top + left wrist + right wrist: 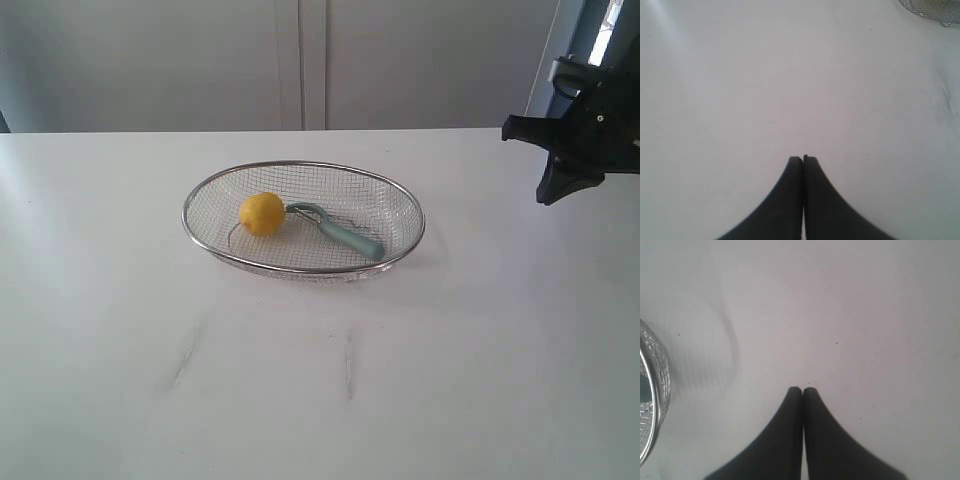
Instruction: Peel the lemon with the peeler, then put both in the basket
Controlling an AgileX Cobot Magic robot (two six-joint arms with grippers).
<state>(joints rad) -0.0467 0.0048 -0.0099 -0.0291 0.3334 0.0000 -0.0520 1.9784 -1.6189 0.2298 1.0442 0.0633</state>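
The silver wire basket (402,205) stands in the middle of the white table. Inside it the yellow lemon (262,213) rests left of centre. The teal-handled peeler (345,235) lies beside it, with its metal head touching the lemon. My right gripper (803,389) is shut on nothing over bare table, with the basket rim (660,390) off to one side. My left gripper (803,158) is also shut and empty above bare table, and a bit of the basket (935,12) shows at the frame corner. The left arm is outside the exterior view.
The black right arm (585,120) hangs above the table's far right edge, well away from the basket. White table surface (320,380) spreads on all sides of the basket. A grey panelled wall (300,60) runs behind the table.
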